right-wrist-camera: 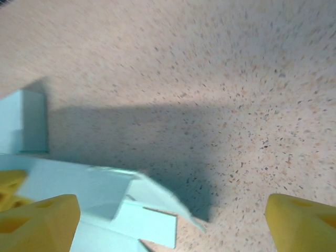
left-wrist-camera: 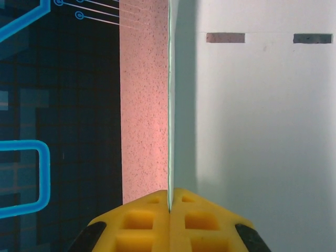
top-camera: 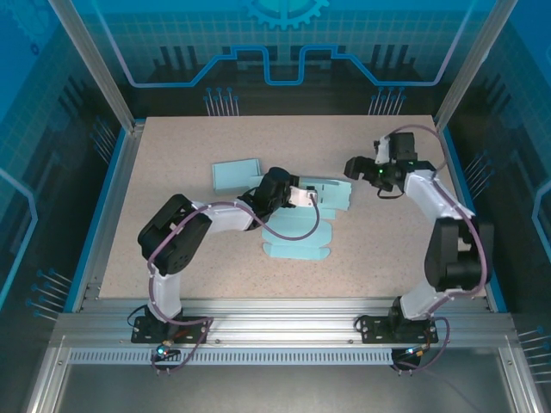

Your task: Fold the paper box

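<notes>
Our left gripper (left-wrist-camera: pixel 169 206) is clamped on a thin raised flap (left-wrist-camera: pixel 169 105) of the paper box (top-camera: pixel 297 245), which lies in the middle of the table (top-camera: pixel 172 172). Our right gripper (right-wrist-camera: pixel 170 223) stands wide open near its right end. If we pull off the crease, the flap could tear, or the unpinned box could skid.

Top external view: even, moderately bright light on the table (top-camera: pixel 172 163), with soft, short shadows. The surround is dim and blue-tinted.

Left wrist view: sharp. A narrow, clean-edged shadow runs from 12 to 6 o'clock through centre on the pale paper box (left-wrist-camera: pixel 262 131).

Right wrist view: motion blur, heaviest at 11 and 7 o'clock. A broad dark shadow runs from 9 o'clock to centre.
</notes>
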